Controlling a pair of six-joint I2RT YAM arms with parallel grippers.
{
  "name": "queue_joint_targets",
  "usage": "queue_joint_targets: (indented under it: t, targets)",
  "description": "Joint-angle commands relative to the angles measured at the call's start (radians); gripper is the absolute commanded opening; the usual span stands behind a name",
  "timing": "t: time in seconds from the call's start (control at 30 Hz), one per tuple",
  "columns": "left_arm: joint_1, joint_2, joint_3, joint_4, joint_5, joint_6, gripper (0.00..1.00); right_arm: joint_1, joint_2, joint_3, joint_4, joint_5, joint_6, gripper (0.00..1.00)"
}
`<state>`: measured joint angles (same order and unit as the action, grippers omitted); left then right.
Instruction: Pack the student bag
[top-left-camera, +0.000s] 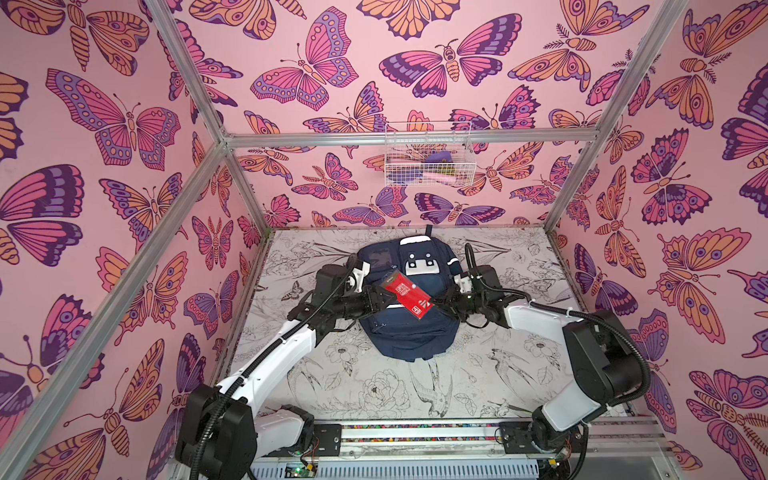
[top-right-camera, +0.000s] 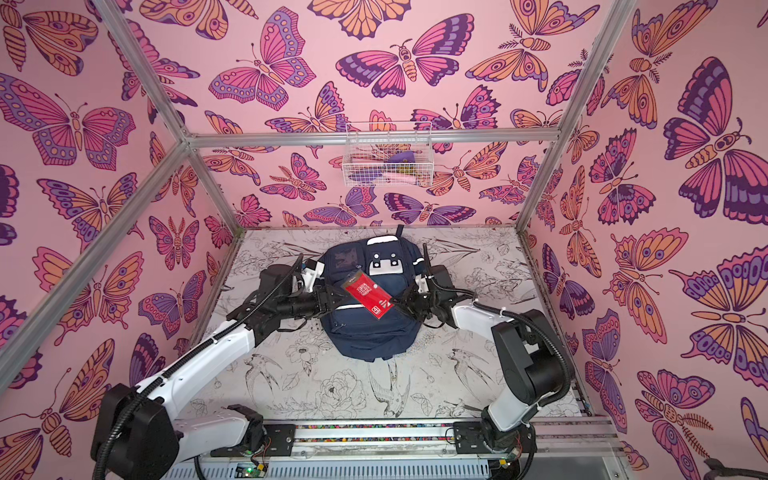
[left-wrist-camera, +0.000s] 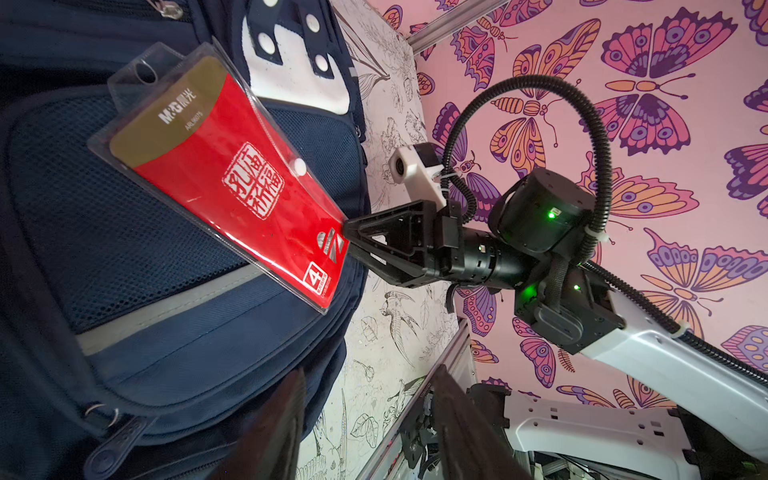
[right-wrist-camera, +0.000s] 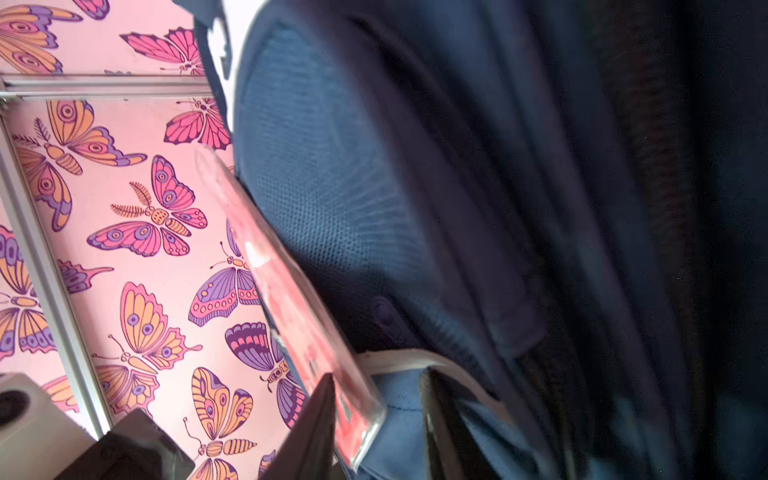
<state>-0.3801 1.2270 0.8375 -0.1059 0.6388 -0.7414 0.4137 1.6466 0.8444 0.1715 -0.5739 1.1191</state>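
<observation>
- Both top views: I look down from high over the rail end of the table toward the back wall. The two are near-identical and share the whole cell.
- Left wrist: close above the student bag, facing across it to the right gripper and the side wall behind.
- Right wrist: nearest of all, blurred. The same student bag fills most of it, with the opposite wall beside.

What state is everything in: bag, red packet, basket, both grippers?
student bag: lying front up, no pocket visibly open
red packet: in clear sleeve, tilted over the bag
wire basket: on back wall, holding items
left gripper: open, empty
right gripper: jaws around packet's corner, grip unclear
</observation>
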Motion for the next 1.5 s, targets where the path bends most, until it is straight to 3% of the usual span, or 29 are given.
queue_joint_targets:
  t: [0.0, 0.3, 0.43, 0.7, 0.83, 0.9, 1.03, 1.07, 1.23, 1.37, 1.47]
  targets:
    - [0.001, -0.010, 0.000, -0.014, 0.014, 0.007, 0.53, 0.015, 0.018, 0.030, 0.119, 0.026, 0.024, 0.30]
    - [0.001, -0.042, -0.026, -0.013, 0.009, 0.003, 0.53, 0.021, 0.009, 0.036, 0.177, 0.026, 0.022, 0.29]
    - [0.001, -0.058, -0.033, -0.024, 0.001, 0.008, 0.53, 0.026, 0.011, 0.061, 0.115, 0.051, -0.006, 0.29]
    - [0.001, -0.072, -0.039, -0.024, -0.002, 0.006, 0.53, 0.026, 0.081, 0.078, 0.169, 0.035, 0.008, 0.29]
    - [0.001, -0.075, -0.038, -0.025, -0.005, 0.004, 0.53, 0.027, 0.122, 0.071, 0.242, 0.022, 0.034, 0.34]
    - [0.001, -0.073, -0.037, -0.019, -0.005, 0.002, 0.53, 0.027, 0.138, 0.079, 0.250, 0.019, 0.035, 0.29]
    - [0.001, -0.080, -0.036, -0.020, -0.011, -0.002, 0.54, 0.028, 0.119, 0.094, 0.236, 0.014, 0.026, 0.07]
    - [0.003, -0.084, -0.037, -0.020, -0.014, -0.001, 0.55, 0.027, 0.099, 0.097, 0.221, 0.015, 0.018, 0.00]
    - [0.061, -0.107, -0.005, -0.036, -0.006, 0.000, 0.61, 0.026, -0.040, 0.163, -0.014, 0.000, -0.147, 0.00]
    - [0.139, -0.114, 0.043, -0.031, 0.067, -0.009, 0.64, 0.016, -0.176, 0.249, -0.245, -0.054, -0.320, 0.00]
    - [0.156, -0.084, 0.084, -0.001, 0.180, -0.009, 0.79, 0.003, -0.246, 0.298, -0.359, -0.143, -0.403, 0.00]
